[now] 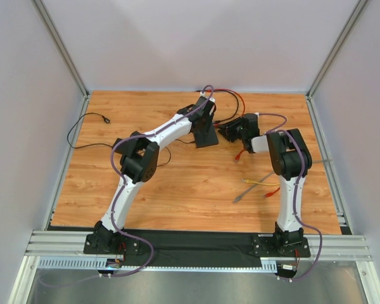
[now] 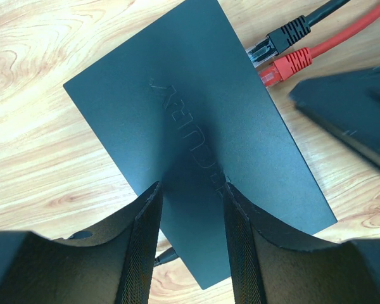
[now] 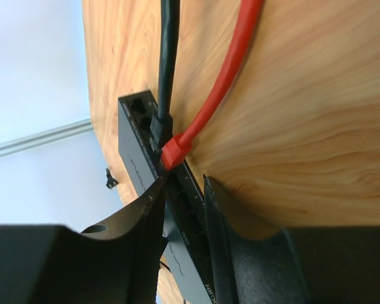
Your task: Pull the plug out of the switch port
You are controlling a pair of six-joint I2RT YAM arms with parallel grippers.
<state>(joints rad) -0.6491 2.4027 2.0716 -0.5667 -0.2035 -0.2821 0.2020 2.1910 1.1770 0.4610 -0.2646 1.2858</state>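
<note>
Matte-black switch [image 2: 196,145] lying flat on the wooden table [image 1: 177,183], towards its far side, between the two arms. Its row of sockets faces the right arm.

Left gripper [image 2: 191,190]: fingers spread apart and set down over the lid of the switch. They appear to steady the box rather than clamp it (the box is wider than the gap).

Right gripper [image 3: 183,183]: jaws parted, nothing held. The fingertips stand at the socket face, just beside the red plug [image 3: 172,152]. In the left wrist view this gripper shows only as a blurred dark shape near the plugs.

Two plugs are seated in neighbouring sockets at one end of the row, the red plug and a black plug [image 3: 159,123]. The red cable [image 3: 231,69] and black cable [image 3: 168,50] run away from them across the wood, side by side. The other sockets in sight look empty.

Progress, as a judgement: the approach and the bracing of the switch look complete, but the extraction itself is not yet done, since neither plug has left its port. What remains is to close on a plug (the red one lies nearest the fingertips, though the pictures do not settle which is meant) and to draw it straight out along the socket axis while the box is kept from sliding.
</note>
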